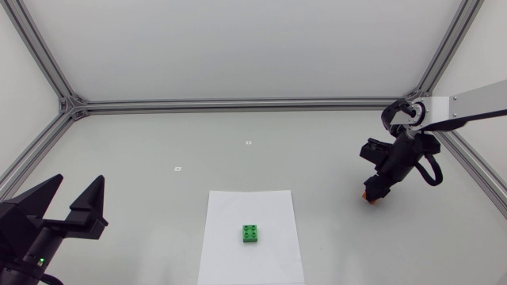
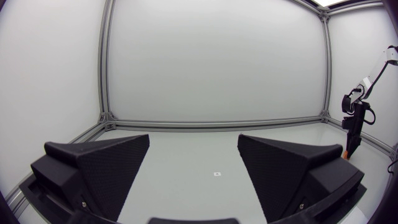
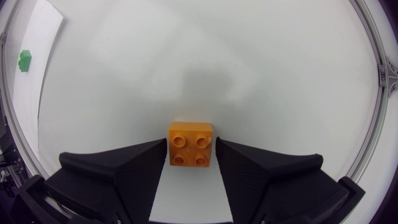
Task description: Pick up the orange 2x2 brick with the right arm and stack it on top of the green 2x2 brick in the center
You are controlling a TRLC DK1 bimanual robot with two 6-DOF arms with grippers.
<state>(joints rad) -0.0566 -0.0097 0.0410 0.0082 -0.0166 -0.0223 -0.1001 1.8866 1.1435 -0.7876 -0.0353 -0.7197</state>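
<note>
White counter [image 1: 158, 142], right side: the orange brick [image 3: 191, 145] sits square between the right jaws, which seem to pinch it from both sides. The green brick [image 1: 252, 233] waits well apart on paper [image 1: 230, 253] in the middle (left jaws rest spread wide).

Head cam is looking down on the whole table [image 1: 158, 150]. Left wrist cam is sitting low, facing the back wall, the right arm [image 2: 357, 117] at its right edge. Right wrist cam is pointing down, close over the orange brick [image 3: 190, 144], green brick [image 3: 25, 60] off at its edge.
</note>
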